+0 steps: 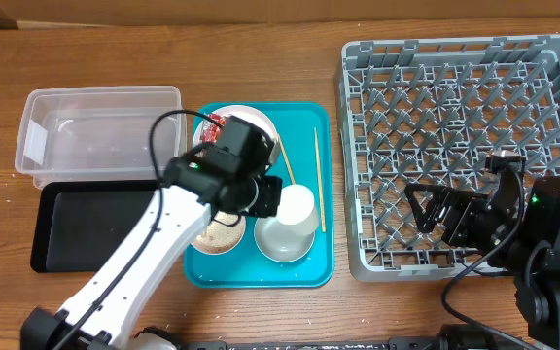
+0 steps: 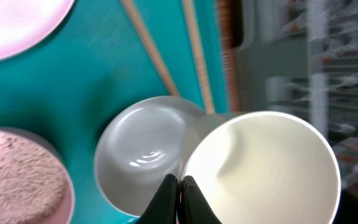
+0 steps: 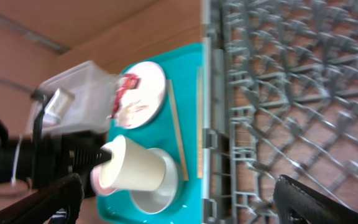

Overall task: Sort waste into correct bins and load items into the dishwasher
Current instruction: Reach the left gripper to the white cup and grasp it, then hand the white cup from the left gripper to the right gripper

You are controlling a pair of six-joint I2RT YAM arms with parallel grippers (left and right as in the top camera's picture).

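Now: cup in hand, rack next

Left gripper (image 2: pixel 179 190) pinches the white cup (image 1: pixel 297 206) by its rim, tipped sideways over the teal tray (image 1: pixel 304 277), above the grey bowl (image 1: pixel 282 245). Judgement: lift clear first, then swing right of the tray to the dishwasher rack (image 1: pixel 455 97). Right gripper (image 1: pixel 414 207) hangs there, jaws wide.

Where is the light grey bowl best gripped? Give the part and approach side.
Probably the rim of the light grey bowl, from above, one finger inside, one outside: it sits upright, mouth up, on the teal tray.
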